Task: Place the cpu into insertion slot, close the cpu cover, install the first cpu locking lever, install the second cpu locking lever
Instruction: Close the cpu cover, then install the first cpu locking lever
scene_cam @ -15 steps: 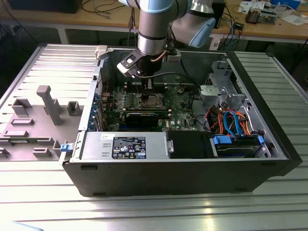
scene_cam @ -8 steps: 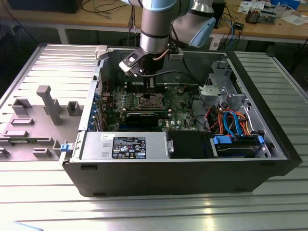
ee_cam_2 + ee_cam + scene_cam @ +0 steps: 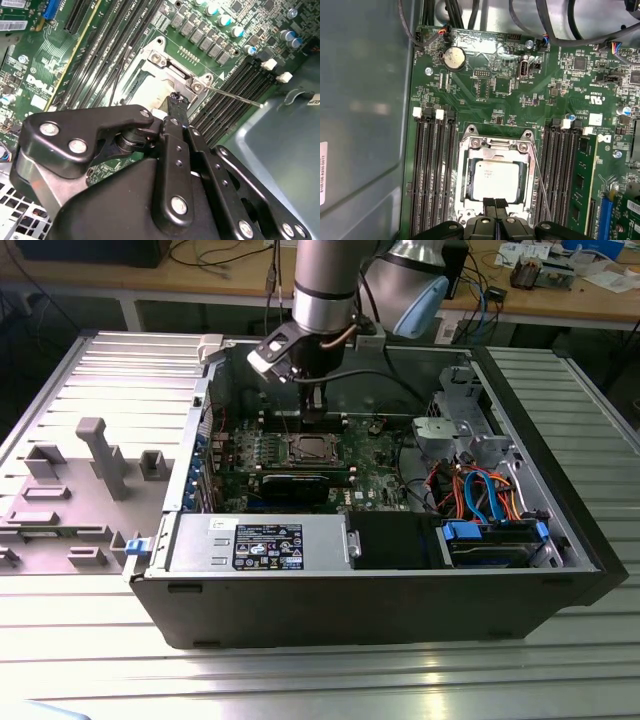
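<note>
Now | end effector point(image 3: 495, 202) closed together | tips at edge of seated cpu point(image 3: 496, 179)

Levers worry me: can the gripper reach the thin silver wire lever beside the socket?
Probably yes: the gripper hangs over the silver-rimmed square socket; the thin silver wire lever lies uncovered.

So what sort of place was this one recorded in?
Probably a robotics lab or workshop: an opened computer case sits on a ribbed metal table, a robot arm reaches into it, and workbenches strewn with cables stand behind.
</note>
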{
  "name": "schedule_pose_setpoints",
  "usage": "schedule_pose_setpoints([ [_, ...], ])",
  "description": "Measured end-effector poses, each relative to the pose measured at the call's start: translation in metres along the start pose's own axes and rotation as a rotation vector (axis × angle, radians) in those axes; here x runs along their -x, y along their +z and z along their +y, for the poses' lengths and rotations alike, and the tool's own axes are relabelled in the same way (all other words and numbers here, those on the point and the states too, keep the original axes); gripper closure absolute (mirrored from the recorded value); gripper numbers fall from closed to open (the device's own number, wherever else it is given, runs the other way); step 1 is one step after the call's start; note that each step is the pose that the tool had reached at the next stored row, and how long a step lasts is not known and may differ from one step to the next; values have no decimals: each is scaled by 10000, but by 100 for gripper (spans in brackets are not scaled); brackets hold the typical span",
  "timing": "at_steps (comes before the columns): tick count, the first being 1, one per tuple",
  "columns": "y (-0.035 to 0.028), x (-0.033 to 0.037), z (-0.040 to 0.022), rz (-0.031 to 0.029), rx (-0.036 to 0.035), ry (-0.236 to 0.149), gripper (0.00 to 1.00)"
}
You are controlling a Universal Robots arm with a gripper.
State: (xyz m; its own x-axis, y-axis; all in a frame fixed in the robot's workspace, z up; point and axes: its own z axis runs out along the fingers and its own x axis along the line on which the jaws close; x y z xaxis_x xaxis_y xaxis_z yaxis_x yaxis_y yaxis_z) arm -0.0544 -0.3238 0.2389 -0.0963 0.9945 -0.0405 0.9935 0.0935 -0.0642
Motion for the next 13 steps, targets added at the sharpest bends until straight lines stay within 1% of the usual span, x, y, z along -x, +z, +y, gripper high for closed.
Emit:
schedule_pose_setpoints([
  [13,-2,1,0,25,3,-30,89],
])
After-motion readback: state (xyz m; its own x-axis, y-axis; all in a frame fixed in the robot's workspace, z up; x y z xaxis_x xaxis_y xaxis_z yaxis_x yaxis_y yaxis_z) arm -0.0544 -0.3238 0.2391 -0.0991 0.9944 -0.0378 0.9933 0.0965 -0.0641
